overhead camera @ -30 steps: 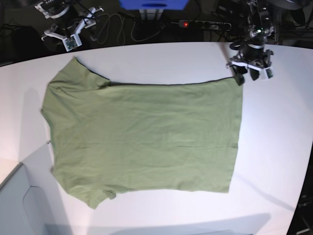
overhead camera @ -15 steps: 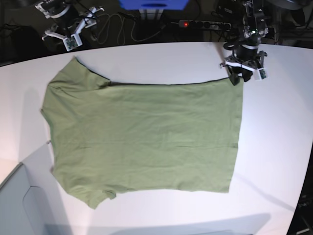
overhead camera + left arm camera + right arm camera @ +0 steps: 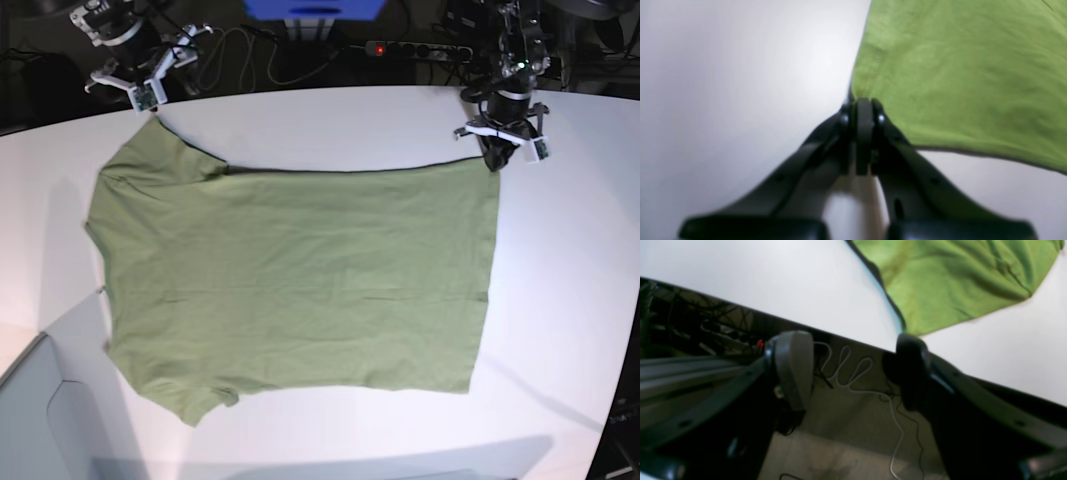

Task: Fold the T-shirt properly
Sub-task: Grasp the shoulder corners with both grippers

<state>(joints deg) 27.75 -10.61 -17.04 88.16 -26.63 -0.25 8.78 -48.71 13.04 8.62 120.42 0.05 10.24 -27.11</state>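
Left hand (image 3: pixel 863 111) pinches the soft, wrinkled T-shirt (image 3: pixel 300 280); right hand (image 3: pixel 853 370) gapes wide.

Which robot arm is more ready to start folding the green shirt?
The left one, probably. Its left gripper has its jaws shut right at a corner of the T-shirt. The right gripper hangs open beyond the table edge, near a sleeve tip but holding nothing.

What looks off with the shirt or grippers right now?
Nothing stands out. The T-shirt lies flat on the table, only lightly wrinkled. The left gripper is shut on its hem corner; the right gripper hangs open beyond the table edge near the sleeve.
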